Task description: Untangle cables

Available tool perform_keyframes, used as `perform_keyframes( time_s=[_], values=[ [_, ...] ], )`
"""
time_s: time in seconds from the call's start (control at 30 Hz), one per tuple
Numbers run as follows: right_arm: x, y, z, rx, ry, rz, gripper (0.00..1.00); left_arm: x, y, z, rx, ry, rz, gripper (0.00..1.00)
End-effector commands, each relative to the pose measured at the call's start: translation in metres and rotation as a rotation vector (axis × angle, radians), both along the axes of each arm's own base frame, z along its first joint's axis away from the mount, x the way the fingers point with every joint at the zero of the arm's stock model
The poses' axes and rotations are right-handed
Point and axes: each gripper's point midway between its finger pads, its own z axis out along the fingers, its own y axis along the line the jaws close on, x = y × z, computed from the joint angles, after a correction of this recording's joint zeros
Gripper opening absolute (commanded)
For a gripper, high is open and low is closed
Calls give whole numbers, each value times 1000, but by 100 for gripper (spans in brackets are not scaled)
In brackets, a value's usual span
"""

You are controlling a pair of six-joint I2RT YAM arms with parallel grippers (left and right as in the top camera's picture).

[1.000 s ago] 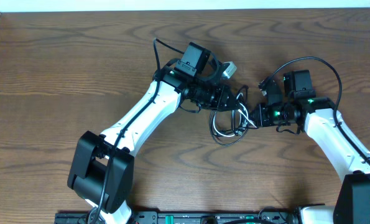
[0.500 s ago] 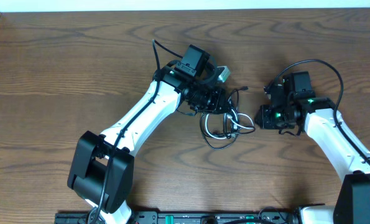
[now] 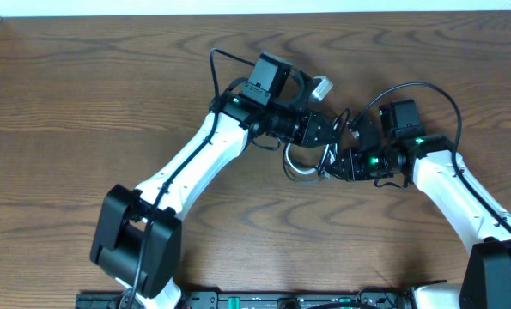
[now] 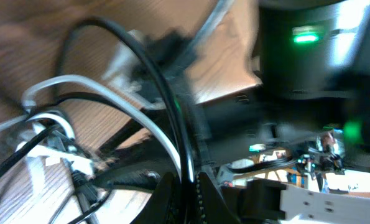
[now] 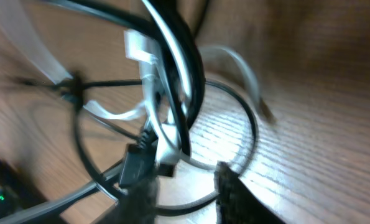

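Between the two arms, near the middle of the table (image 3: 83,86), the cables sit as one small knot, and much of it is hard to read. From overhead the left gripper (image 4: 186,186) and right gripper (image 5: 186,190) cover its top and right side, and both wrist views are blurred. Overhead shows only a few white and black loops bulging out below and left of the left gripper; which strand crosses over which cannot be told. In the left wrist view the black cable (image 4: 153,74) sweeps in a broad arc from upper left down into the closed fingertips, which pinch it. The white cable (image 4: 66,81) arcs just beside it, and whether it is also caught in the pinch cannot be told. The right arm (image 4: 309,74) fills the right half of that view as a dark mass and hides what lies behind it. In the right wrist view the fingers (image 5: 231,186) stand apart at the lower edge, clamping nothing, with a thin black loop hanging above the wood across the gap between them. Above them black and white strands run together steeply, from top centre down toward the fingers, so the bundle's long axis points almost straight at this gripper. A dark plug (image 5: 134,167) lies at the lower end, tilted down-left, just beside the left-hand finger; contact cannot be judged. Both cables run out of frame at the top, so their ends are unseen.
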Motion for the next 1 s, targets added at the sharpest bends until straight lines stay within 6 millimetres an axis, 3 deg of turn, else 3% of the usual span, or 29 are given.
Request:
perform_keyframes(
  time_s=[0.0, 0.23, 0.43, 0.47, 0.57, 0.63, 0.7, 0.8, 0.97],
  values=[
    [6, 0, 3, -24, -27, 6, 4, -15, 2, 49, -107, -60, -48, 8],
    [8, -31, -12, -201, -6, -86, 1, -2, 18, 46, -53, -67, 31, 8],
    [6, -72, -22, -390, 52, -315, 1, 18, 54, 0, 212, -35, 216, 8],
    [6, -70, -21, -378, 57, -321, 1, 19, 59, -5, 250, -32, 236, 8],
    [7, -32, -12, -183, 49, -193, 11, 14, 59, -7, 255, -12, 225, 8],
    [5, -5, -1, -46, 12, -62, 22, 11, 53, 0, 211, -8, 199, 8],
    [3, 14, 10, 59, -13, 18, 40, 8, 46, 9, 153, -8, 165, 8],
    [4, 27, 19, 127, -38, 63, 56, 0, 33, 28, 33, -3, 85, 8],
    [12, 30, 23, 139, -82, 67, 58, -18, 20, 63, -158, -6, -59, 8]
  ],
)
